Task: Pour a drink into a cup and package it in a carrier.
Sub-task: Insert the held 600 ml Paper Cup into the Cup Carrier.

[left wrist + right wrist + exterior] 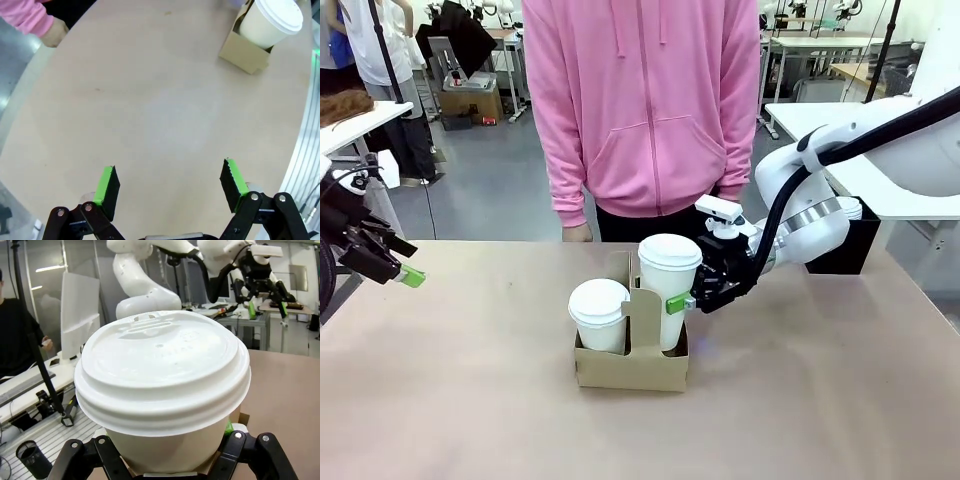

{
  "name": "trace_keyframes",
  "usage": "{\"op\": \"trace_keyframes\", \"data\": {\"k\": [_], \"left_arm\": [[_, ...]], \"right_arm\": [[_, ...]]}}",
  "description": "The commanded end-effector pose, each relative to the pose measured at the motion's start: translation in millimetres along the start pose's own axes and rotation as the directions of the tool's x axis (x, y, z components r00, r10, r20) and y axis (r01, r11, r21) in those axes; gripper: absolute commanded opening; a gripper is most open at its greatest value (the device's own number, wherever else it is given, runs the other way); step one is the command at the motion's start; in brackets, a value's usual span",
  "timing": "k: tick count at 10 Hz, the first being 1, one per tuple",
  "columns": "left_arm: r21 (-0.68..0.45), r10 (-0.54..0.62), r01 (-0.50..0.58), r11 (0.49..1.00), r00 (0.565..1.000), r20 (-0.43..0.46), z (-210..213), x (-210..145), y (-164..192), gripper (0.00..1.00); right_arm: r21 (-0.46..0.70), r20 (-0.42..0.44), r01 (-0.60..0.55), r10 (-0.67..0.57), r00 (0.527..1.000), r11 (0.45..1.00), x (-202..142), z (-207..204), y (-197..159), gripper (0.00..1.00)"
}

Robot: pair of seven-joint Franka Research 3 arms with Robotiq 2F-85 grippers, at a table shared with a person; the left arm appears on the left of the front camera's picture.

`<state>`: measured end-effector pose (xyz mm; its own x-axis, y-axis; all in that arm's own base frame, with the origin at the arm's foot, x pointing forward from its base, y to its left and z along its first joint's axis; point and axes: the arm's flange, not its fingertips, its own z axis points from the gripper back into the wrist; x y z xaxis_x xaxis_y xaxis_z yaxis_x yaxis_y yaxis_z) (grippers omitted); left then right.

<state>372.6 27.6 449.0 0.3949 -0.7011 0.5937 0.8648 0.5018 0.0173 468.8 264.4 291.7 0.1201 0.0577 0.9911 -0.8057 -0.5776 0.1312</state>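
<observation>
Right hand [688, 300] clamped on tall white lidded paper cup [669, 290], half-seated in brown cardboard carrier [632, 366]; could tip if released early. Left hand [170, 187] wide, holding nothing.

Matt paper cup [669, 290], glossy plastic lid [162, 365], cardboard carrier [632, 365]

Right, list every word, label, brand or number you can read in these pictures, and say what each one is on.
No text can be read.
Lid of the cup held by the right gripper: faint embossed marks near its middle, too blurred to read.
Second lidded cup: plain, no print visible.
Carrier: plain brown cardboard, no print visible.
Person's pink hoodie: no lettering visible.
</observation>
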Motion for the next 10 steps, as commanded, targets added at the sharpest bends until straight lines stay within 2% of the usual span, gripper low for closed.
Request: {"op": "trace_keyframes", "data": {"k": [1, 5, 10], "left_arm": [[0.0, -0.015, 0.015, 1.0, 1.0, -0.001, 1.5, 2.2, -1.5, 1.0], [0.0, -0.015, 0.015, 1.0, 1.0, -0.001, 1.5, 2.2, -1.5, 1.0], [0.0, -0.015, 0.015, 1.0, 1.0, -0.001, 1.5, 2.2, -1.5, 1.0]], "right_arm": [[0.044, -0.027, -0.053, 0.054, 0.998, 0.998, -5.3, -3.0, -6.4, 0.8], [0.061, -0.049, -0.081, 0.084, 0.995, 0.995, -25.6, -7.0, -11.7, 0.8], [0.071, -0.125, -0.087, 0.096, 0.987, 0.994, -36.1, -11.3, -17.7, 0.8]]}}
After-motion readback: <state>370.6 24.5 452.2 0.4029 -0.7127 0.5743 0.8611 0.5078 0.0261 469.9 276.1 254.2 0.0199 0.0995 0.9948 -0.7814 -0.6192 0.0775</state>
